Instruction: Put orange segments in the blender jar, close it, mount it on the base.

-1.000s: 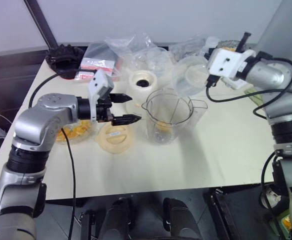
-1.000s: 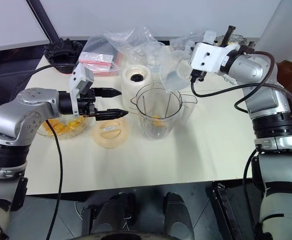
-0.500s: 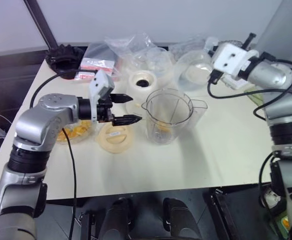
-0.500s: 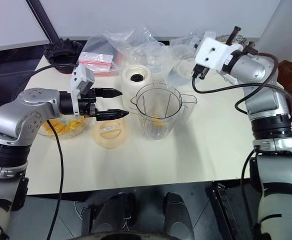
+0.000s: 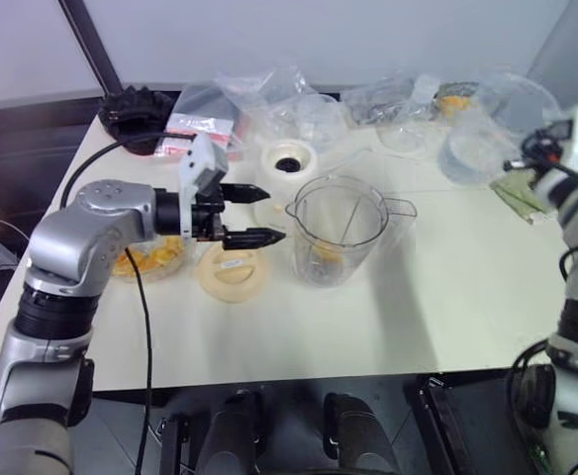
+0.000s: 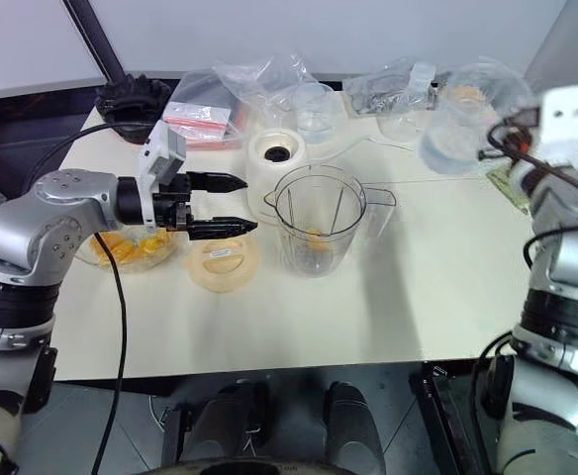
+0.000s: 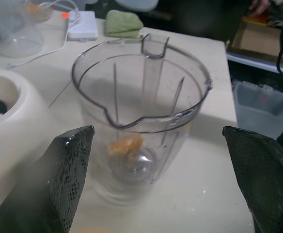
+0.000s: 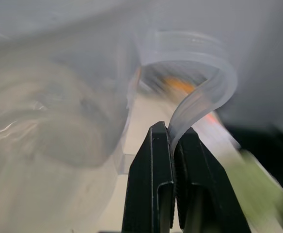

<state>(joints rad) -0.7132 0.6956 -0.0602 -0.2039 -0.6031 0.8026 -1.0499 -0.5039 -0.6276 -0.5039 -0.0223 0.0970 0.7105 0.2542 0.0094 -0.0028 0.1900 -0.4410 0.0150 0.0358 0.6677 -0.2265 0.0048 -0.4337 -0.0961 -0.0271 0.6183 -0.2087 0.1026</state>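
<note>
The jar (image 5: 337, 230) stands upright and uncovered near the middle of the worktop (image 5: 447, 307), with a few segments (image 7: 125, 144) lying at its bottom by the blade. The base (image 5: 286, 166) sits just behind it at about 11 o'clock, its dark socket bare. At the jar's 9 o'clock the left gripper (image 5: 255, 215) hangs level, jaws spread wide and empty, pointing at the jar's wall. Below it lies a pale round lid (image 5: 231, 272), and further out at 9 o'clock a bowl (image 5: 150, 259) holds more segments.

Filling looks begun or done; closing has not started, and the jar is not yet mounted. The right gripper (image 8: 172, 145), out at 2 o'clock near the worktop's edge, has its jaws pressed together on the thin handle of a clear container (image 6: 455, 127), which it holds up off the surface. My guess is that this is being carried aside or brought as a cover; I cannot tell which. Next, the jar needs its lid seated squarely, then a firm hold by wall or handle to lift it onto the socket.

The worktop is cream and matte, crowded along the far edge with plastic bags (image 5: 259, 99), a black ridged object (image 5: 136, 107) at 10 o'clock and a green cloth (image 5: 522, 194) at 3 o'clock. Behind is a pale wall.
</note>
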